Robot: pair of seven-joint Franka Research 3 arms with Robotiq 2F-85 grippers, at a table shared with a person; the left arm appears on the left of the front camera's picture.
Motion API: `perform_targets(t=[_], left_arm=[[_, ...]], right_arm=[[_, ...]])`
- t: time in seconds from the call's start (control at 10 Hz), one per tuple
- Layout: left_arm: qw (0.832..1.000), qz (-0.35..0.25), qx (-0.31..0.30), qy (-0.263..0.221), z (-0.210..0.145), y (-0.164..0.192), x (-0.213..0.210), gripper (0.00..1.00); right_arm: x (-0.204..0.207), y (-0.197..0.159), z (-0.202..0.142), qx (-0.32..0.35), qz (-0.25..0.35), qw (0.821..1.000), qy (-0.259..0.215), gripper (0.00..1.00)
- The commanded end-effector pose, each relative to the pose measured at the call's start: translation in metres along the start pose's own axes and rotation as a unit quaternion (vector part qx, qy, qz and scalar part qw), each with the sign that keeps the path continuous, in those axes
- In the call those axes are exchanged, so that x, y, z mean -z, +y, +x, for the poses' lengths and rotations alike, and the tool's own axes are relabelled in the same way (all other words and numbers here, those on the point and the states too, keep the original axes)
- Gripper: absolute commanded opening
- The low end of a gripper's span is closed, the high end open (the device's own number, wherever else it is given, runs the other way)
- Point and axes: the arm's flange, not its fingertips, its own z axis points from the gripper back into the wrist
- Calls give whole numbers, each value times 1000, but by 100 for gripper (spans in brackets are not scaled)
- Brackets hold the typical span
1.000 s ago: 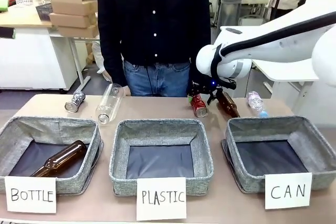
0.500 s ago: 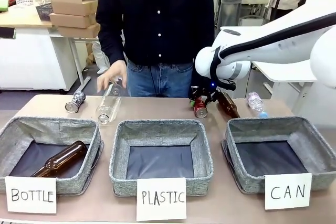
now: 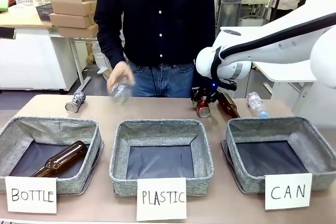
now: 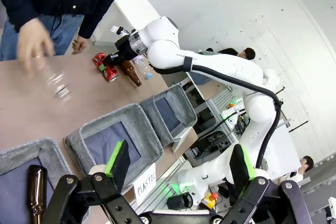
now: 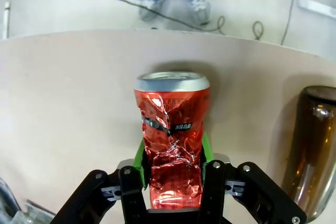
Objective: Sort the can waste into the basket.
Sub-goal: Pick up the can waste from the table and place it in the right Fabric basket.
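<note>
The dented red can [image 3: 202, 109] lies at the table's far edge, right of the middle, and my right gripper [image 3: 201, 99] is shut on it. In the right wrist view the red can [image 5: 172, 129] sits squeezed between the green pads [image 5: 139, 157], its silver end pointing away. The silvery can [image 3: 75, 101] lies at the far left of the table. The grey basket [image 3: 315, 153] signed "CAN" stands at the front right, holding nothing. My left gripper [image 4: 178, 169] hangs open high above the table, out of the front view.
A brown bottle [image 3: 227, 104] lies right beside the red can, with a clear bottle [image 3: 255, 102] further right. The person's hand [image 3: 119, 74] holds a clear plastic bottle [image 3: 121, 90] above the table. The PLASTIC bin [image 3: 207, 156] is in the middle; the BOTTLE bin [image 3: 10, 129] holds a brown bottle.
The person's hand has come down, taken the clear bottle off the table and lifted it to the right. My right gripper has come down slightly, and the red can has shifted slightly right.
</note>
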Motion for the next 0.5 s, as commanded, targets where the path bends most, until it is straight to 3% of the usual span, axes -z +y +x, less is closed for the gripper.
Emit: perform_targets(t=[0.0,0.2,0.4], left_arm=[[1000,-4,5,-3,1,-3,2,100],[1000,-4,5,-3,1,-3,2,100],[1000,-4,5,-3,1,-3,2,100]], right_arm=[[-5,-3,2,20,-12,1000,6,5],[-13,-6,1,19,-8,1000,6,5],[-95,-12,-43,-42,52,998,17,5]])
